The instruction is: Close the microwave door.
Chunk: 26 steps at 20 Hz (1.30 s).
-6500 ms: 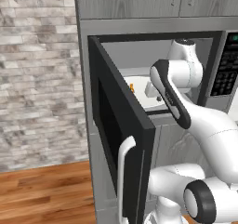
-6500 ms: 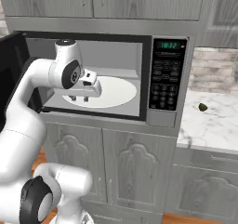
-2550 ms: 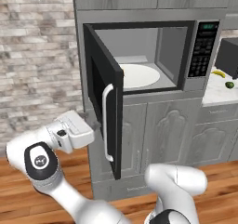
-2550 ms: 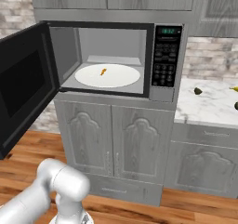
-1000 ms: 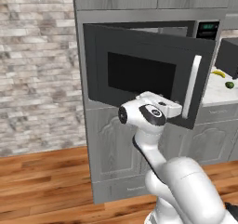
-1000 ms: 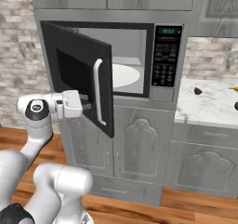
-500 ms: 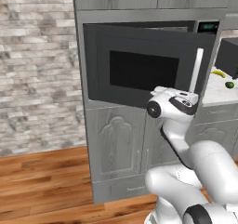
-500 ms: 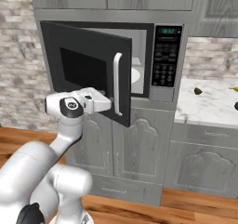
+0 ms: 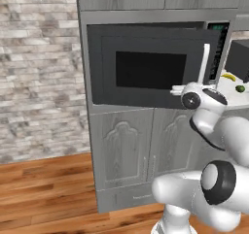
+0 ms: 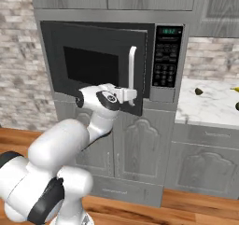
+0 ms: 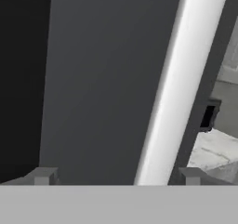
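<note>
We were in the closing push, with the door [image 10: 95,63] nearly home. It stood only a little ajar from the microwave [image 10: 165,56], its handle [image 10: 132,69] side out from the front face next to the button panel [image 10: 164,69], while the hinge side sat flush at the left. In the left base view the door [image 9: 151,69] covered almost the whole opening.

Our gripper [image 10: 132,97] was at the lower part of the door's handle. In the hand view the two fingertips [image 11: 42,175] stood apart, one on either side of the handle [image 11: 183,83], with the dark door face [image 11: 102,79] close ahead. The jaws were spread and held nothing; whether the hand touched the panel we could not tell from these pictures.

By our judgement the task was most of the way done. The next move called for a short, steady push straight into the door near its handle side, toward the cabinet [image 10: 140,158] front, until the panel lay flat against the microwave. We judged a glancing push could slide off the handle.
</note>
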{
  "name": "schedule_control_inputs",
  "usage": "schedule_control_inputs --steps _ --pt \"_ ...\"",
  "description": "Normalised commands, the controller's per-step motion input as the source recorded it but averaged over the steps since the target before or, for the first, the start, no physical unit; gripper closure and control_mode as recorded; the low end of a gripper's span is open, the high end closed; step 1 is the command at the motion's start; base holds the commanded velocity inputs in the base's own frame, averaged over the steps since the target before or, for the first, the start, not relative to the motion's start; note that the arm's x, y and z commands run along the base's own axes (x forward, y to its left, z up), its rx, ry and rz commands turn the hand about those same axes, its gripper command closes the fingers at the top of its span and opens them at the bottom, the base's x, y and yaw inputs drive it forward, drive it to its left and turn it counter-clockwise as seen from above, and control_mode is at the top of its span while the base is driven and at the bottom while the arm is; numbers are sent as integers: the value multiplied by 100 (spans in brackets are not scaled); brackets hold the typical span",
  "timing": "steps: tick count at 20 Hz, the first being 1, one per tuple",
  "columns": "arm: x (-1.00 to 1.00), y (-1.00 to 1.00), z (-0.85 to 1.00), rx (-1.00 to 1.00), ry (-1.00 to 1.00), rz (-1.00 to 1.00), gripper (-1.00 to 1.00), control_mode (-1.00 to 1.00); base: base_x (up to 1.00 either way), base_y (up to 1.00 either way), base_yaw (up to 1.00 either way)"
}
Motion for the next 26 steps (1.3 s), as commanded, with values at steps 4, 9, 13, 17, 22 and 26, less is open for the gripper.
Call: schedule_control_inputs --steps 4,9,13,17,22,26 --pt "69 -37 10 1 13 24 -100 -100 0 0 0" --pt "50 -26 19 0 9 23 -100 -100 0 0 0" --pt "45 -25 44 0 10 22 -100 -100 0 0 0" --pt "36 -11 64 0 19 15 -100 -100 0 0 0" --pt "25 -8 82 0 23 9 -100 -100 0 0 0" --pt "35 -8 85 0 30 7 -100 -100 0 0 0"
